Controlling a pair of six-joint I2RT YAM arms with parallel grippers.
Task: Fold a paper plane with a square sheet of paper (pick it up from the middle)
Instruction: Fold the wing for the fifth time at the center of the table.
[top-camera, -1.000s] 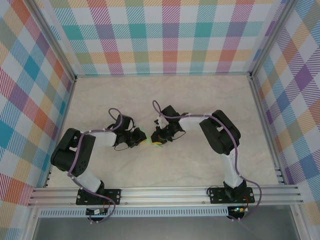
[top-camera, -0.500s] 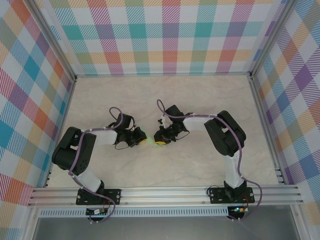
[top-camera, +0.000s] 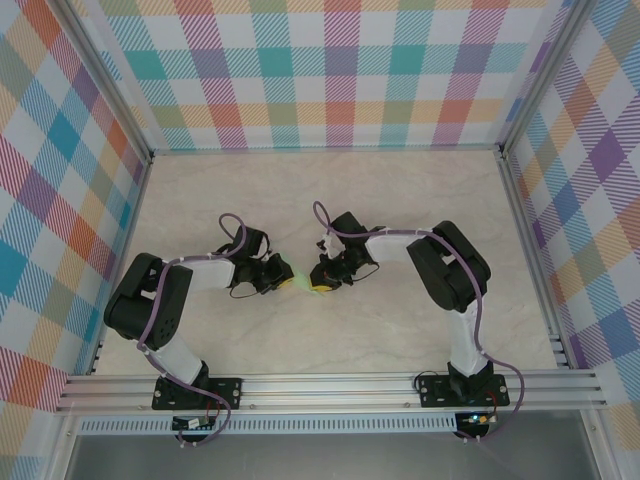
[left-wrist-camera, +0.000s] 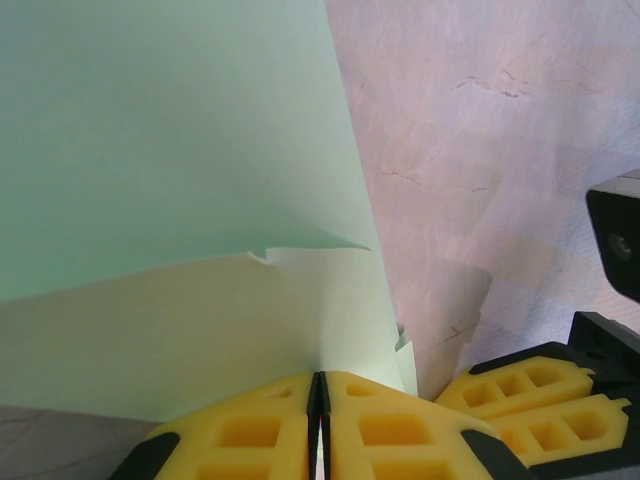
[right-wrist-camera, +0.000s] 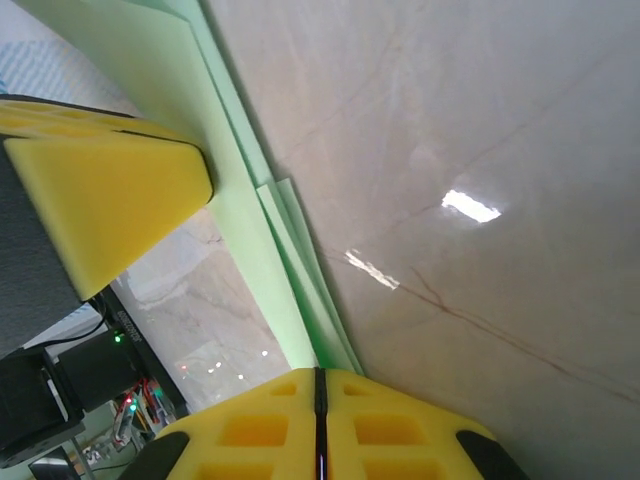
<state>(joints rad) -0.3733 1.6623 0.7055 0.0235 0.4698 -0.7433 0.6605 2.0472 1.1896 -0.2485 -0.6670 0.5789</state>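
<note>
The square sheet of paper (left-wrist-camera: 180, 170) is pale mint green and folded into layers. It stands off the marble table between my two grippers. Up close I cannot tell whether it has the shape of a paper plane. My left gripper (left-wrist-camera: 320, 385) is shut on the paper's lower edge. In the top view it sits left of centre (top-camera: 283, 281). My right gripper (right-wrist-camera: 320, 378) is shut on the narrow end of the layered strip (right-wrist-camera: 250, 200), and from above it faces the left one (top-camera: 320, 283). The left gripper's yellow pad (right-wrist-camera: 100, 190) presses the same paper.
Marble tabletop (top-camera: 400, 200) stretches behind and beside the grippers. Checked walls with aluminium posts (top-camera: 150, 155) close in the back and sides. The right gripper's yellow pads (left-wrist-camera: 530, 395) sit close beside the left ones.
The right arm's elbow has swung a little to the right and its gripper has edged slightly away from the left one. The left arm has held still, and both grippers have stayed pinched on the paper.
</note>
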